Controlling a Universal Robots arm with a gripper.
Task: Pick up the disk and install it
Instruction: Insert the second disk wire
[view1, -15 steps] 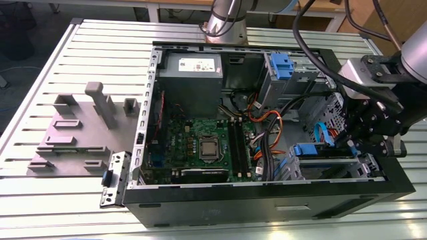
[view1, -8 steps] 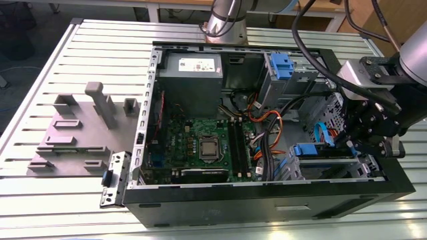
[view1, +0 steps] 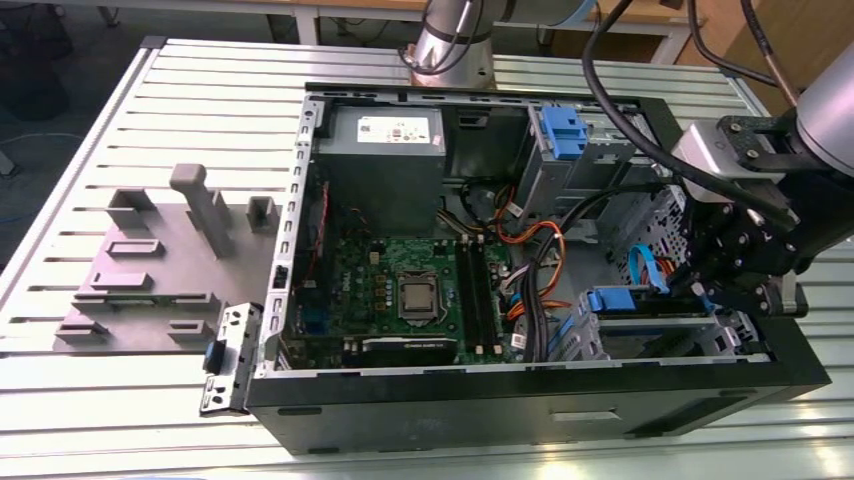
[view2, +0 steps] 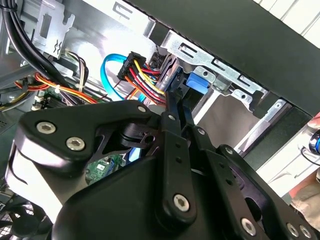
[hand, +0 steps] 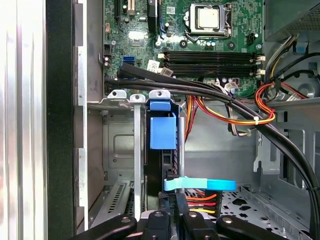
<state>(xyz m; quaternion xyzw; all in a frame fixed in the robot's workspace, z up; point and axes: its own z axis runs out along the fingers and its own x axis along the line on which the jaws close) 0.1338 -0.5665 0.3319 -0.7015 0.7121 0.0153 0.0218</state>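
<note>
with the gripper (hand: 172, 220) closed on the disk (hand: 163, 131) standing edge-on in its bay, we push straight and keep clear of the cables (hand: 235, 112).

Your disk (hand: 162, 132) sits mostly hidden inside its bay (hand: 120, 150); the gripper (hand: 172, 220) is cut off by the first wrist view's edge.

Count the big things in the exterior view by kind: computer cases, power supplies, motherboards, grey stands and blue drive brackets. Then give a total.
Computer case: 1
Power supply: 1
Motherboard: 1
Grey stand: 1
Blue drive brackets: 2, one in the upper bay, one in the lower bay
Total: 6
</note>
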